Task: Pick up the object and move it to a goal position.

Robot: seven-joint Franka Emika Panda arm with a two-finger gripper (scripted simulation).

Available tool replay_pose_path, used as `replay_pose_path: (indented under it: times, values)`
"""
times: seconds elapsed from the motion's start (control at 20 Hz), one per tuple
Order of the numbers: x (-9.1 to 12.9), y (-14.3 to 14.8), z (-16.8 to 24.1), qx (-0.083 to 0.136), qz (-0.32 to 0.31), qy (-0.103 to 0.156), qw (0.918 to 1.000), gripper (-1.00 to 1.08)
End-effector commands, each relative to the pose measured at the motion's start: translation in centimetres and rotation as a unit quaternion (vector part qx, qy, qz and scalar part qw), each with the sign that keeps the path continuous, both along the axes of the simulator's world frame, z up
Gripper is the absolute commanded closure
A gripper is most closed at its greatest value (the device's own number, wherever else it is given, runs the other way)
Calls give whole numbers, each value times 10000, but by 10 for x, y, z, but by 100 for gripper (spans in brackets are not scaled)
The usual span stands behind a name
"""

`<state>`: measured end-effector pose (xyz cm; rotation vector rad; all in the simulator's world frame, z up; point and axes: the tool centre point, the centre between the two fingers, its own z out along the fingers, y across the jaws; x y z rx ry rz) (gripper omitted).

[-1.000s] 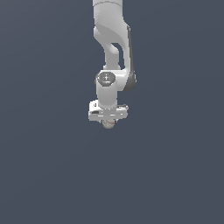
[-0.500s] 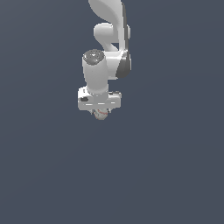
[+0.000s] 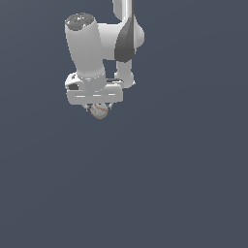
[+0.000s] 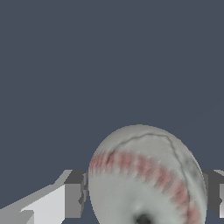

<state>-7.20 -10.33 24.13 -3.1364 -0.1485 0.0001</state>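
Note:
The object, a white ball with red stitch marks [image 3: 100, 111], hangs just under the white hand of my arm in the exterior view, off any surface. My gripper [image 3: 99, 109] is shut on it, and the hand's body hides most of the fingers there. In the wrist view the ball [image 4: 146, 179] fills the space between the two dark finger pads [image 4: 75, 192], which press on its two sides; my gripper [image 4: 146, 192] holds it with the red seam running across its face.
A plain dark grey background surrounds the arm in both views. The white arm links [image 3: 87, 46] rise toward the top of the exterior view.
The arm has swung toward the exterior view's left and upward, carrying the ball with it, and now looks larger in the picture. The grip on the ball is unchanged.

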Motion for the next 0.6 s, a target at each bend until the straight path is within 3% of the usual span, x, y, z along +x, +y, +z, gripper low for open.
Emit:
replay_pose_path:
  times: [0.0, 0.55]
  values:
    - [-1, -9, 19, 0, 4, -3, 10000, 108]
    - [-2, -25, 51, -6, 3, -1, 10000, 108]
